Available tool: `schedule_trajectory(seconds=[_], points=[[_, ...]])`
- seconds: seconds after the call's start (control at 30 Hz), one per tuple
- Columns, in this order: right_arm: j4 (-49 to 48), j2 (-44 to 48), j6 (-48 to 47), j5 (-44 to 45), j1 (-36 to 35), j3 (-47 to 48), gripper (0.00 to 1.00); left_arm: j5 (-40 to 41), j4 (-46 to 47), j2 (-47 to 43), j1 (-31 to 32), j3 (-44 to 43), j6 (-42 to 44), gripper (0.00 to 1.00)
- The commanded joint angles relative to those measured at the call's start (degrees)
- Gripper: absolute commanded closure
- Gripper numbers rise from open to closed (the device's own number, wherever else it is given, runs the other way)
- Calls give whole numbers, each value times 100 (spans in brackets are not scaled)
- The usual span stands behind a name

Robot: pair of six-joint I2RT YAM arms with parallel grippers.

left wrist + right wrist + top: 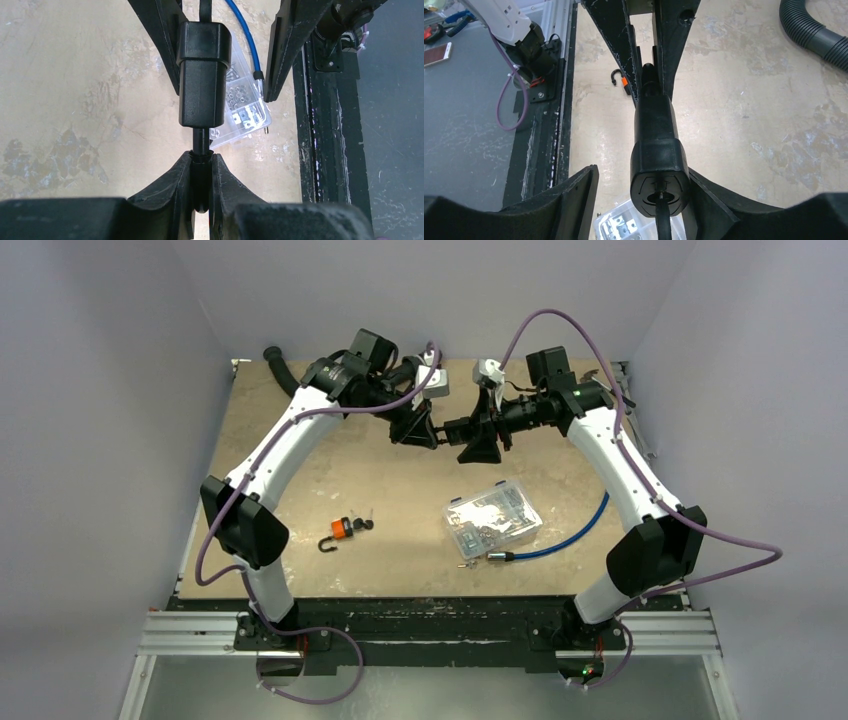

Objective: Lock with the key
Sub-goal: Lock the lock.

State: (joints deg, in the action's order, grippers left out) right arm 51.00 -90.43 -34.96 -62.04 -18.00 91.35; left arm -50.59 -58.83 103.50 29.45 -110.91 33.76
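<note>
The left gripper (201,159) is closed tight on the shackle of a black padlock, held above the table (400,540) at 12 o'clock. The right gripper (644,175) stands wide around the black padlock's key end. The orange padlock (342,531) lies at 8 o'clock. The small dark thing just beside it is perhaps the key (368,524).

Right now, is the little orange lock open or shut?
Open, it seems. The orange padlock lies with its shackle swung out like a hook, one end free.
</note>
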Motion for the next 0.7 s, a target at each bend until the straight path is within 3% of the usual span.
schedule_trajectory(seconds=[0.0,0.67], points=[[16,173,-91,-92,-20,219,36,-266,158,-77,57,-367,168,100],[-832,319,530,-247,-191,-224,52,-318,584,-54,218,-387,-235,100]])
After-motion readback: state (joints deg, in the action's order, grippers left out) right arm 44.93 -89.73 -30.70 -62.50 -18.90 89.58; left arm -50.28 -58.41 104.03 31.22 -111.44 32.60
